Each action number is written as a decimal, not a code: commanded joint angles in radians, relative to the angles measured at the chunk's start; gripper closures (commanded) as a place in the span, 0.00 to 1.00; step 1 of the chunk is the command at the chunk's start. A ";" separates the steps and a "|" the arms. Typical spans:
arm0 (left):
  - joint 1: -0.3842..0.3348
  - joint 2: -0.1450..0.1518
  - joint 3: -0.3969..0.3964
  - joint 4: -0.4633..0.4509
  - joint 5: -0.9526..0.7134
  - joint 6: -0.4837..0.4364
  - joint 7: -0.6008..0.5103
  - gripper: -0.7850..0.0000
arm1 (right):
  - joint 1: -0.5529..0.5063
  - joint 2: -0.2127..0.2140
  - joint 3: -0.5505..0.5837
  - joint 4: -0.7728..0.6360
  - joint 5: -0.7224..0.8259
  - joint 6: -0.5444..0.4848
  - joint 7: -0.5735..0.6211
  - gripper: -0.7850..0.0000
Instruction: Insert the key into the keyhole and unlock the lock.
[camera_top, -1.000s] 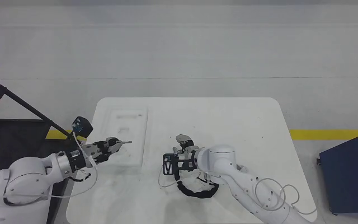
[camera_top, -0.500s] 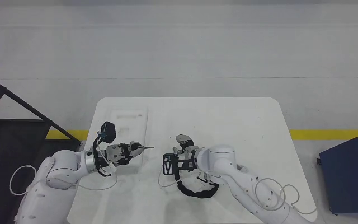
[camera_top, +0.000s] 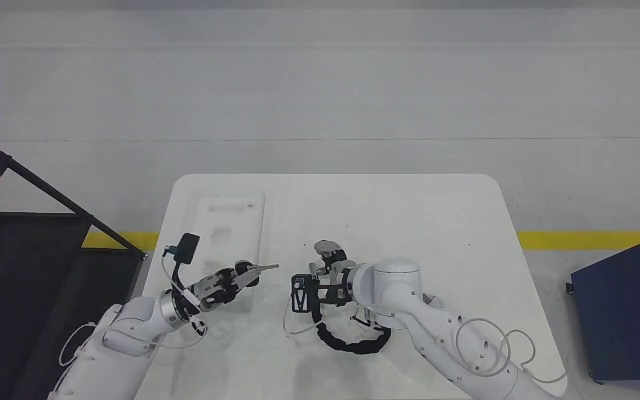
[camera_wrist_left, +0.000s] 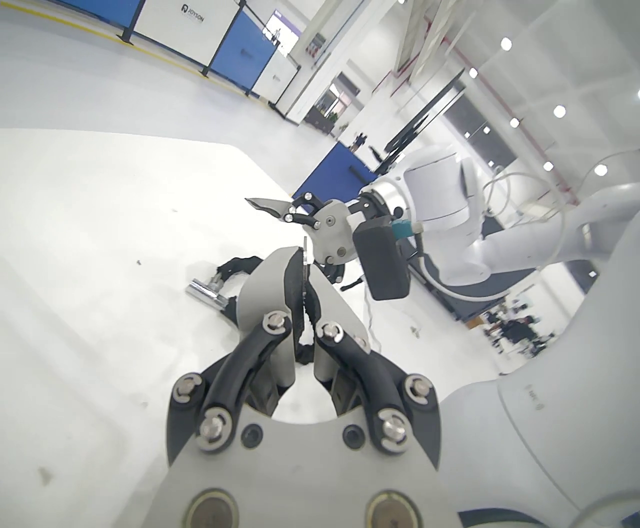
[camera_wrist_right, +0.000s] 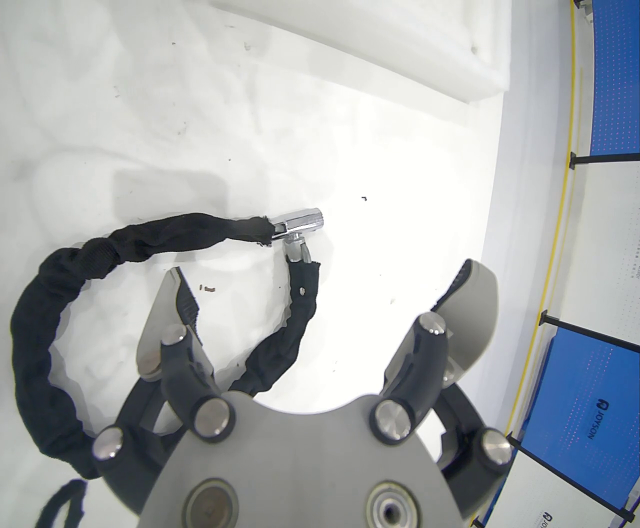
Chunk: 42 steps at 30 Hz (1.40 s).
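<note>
Got key (camera_top: 265, 267) pinched in left gripper (camera_wrist_left: 300, 272) near the lock (camera_wrist_right: 297, 226) — right gripper (camera_wrist_right: 325, 280) splayed wide above it.

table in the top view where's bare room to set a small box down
Free: the right side of the table, from the right arm out to the far and right edges; also the far strip right of the white tray. Crowded: the near middle, where the held key and the chain lock sit between both arms.

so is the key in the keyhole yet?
Out. The key is pinched in the left gripper, apart from the lock.
</note>
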 joint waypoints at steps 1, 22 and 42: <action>0.007 0.003 0.015 0.011 -0.087 0.000 -0.038 1.00 | 0.000 0.000 0.000 0.000 0.000 0.000 0.000 0.00; 0.020 0.013 0.028 0.000 -0.211 0.000 -0.154 1.00 | 0.149 -0.002 0.012 0.102 0.054 -0.112 0.156 0.00; 0.020 0.013 0.028 0.000 -0.211 0.000 -0.154 1.00 | 0.522 -0.026 -0.423 0.348 0.674 0.011 0.279 0.32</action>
